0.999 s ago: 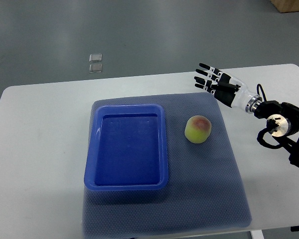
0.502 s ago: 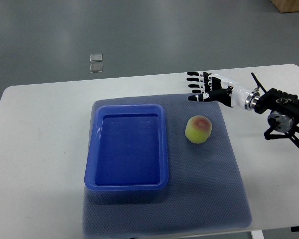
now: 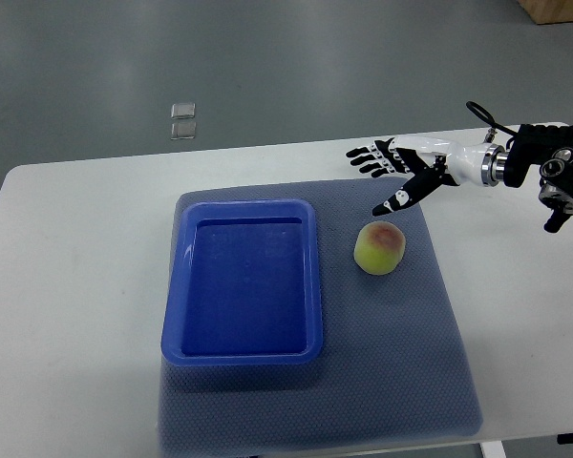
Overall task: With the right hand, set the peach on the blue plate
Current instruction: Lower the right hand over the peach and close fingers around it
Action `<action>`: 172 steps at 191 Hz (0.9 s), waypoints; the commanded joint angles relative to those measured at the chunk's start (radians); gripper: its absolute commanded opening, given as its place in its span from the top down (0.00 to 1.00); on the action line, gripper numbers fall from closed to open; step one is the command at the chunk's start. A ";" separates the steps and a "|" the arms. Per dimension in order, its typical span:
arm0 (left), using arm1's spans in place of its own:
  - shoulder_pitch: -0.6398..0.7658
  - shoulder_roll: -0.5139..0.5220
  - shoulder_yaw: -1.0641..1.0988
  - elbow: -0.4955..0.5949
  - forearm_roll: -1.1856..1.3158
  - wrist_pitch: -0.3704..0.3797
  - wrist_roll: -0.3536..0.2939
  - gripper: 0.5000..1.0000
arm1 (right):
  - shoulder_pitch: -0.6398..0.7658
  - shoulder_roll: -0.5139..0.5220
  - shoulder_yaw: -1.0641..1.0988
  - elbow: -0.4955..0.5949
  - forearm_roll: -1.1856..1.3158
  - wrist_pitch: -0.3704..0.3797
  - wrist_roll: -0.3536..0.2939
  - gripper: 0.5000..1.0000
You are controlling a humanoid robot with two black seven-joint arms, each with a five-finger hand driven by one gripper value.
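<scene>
A yellow-green peach (image 3: pixel 380 248) with a red blush lies on the grey-blue mat, just right of the blue plate (image 3: pixel 244 281), a shallow rectangular tray with nothing in it. My right hand (image 3: pixel 382 172) reaches in from the right edge and hovers beyond the peach, a little above and behind it. Its fingers are spread flat, the thumb points down toward the peach, and it holds nothing. The left arm does not show.
The grey-blue mat (image 3: pixel 392 353) covers the middle of the white table (image 3: pixel 76 286). Two small clear squares (image 3: pixel 182 121) lie on the floor past the table's far edge. A brown box corner (image 3: pixel 554 10) sits at the top right.
The right hand has swung leftward and farther back over the table, rotating so the thumb now points down at the peach. Peach and plate have stayed put.
</scene>
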 commanded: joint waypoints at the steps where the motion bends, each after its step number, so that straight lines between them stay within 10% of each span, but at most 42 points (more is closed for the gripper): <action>1: 0.000 0.000 0.000 0.000 -0.001 0.001 0.000 0.00 | 0.021 -0.017 -0.040 0.036 -0.124 0.012 0.000 0.14; 172: -0.001 0.000 0.000 0.000 -0.001 0.001 0.000 0.00 | 0.086 -0.027 -0.183 0.145 -0.367 -0.066 0.024 0.14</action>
